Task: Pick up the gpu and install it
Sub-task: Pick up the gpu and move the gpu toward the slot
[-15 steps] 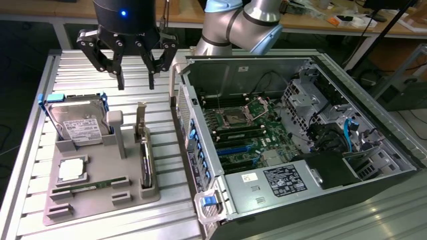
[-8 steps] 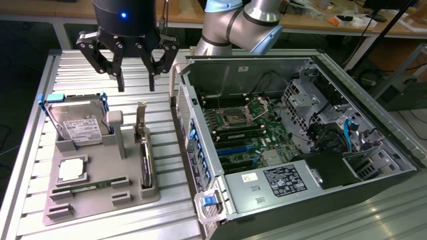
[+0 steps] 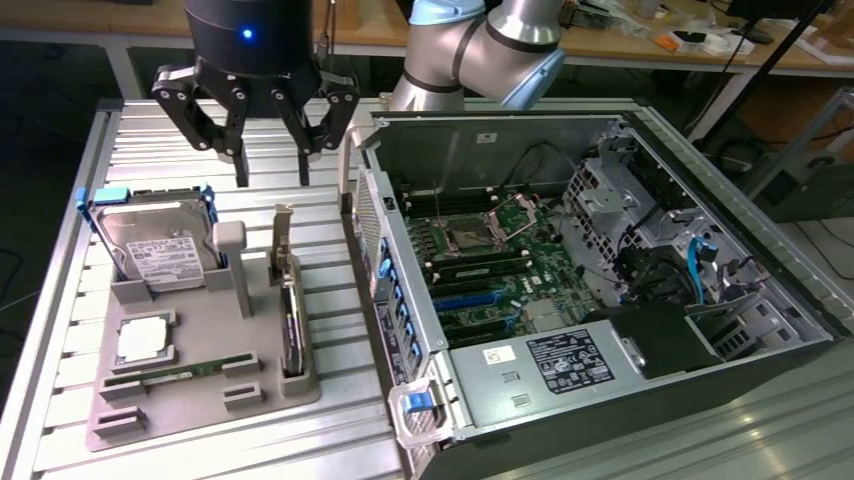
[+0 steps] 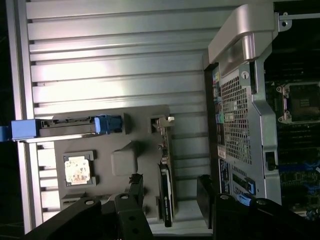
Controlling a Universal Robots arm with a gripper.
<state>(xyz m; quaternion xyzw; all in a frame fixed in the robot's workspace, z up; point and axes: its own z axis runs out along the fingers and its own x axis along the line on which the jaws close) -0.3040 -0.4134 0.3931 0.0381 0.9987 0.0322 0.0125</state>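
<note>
Hand (image 3: 274, 175): hovering over the bench (image 3: 160, 130), fingers (image 4: 134, 187) spread wide, gripping nothing.
Gpu (image 3: 290, 310): standing on edge in the grey tray (image 3: 200, 400), below the hand. In the wrist view it is lining up between the two fingers, apart from both.
Tray: sitting on the bench and also carrying the drive (image 3: 160, 245).
Case (image 3: 694, 250): lying open just beside the tray, on the exterior view's right.
</note>
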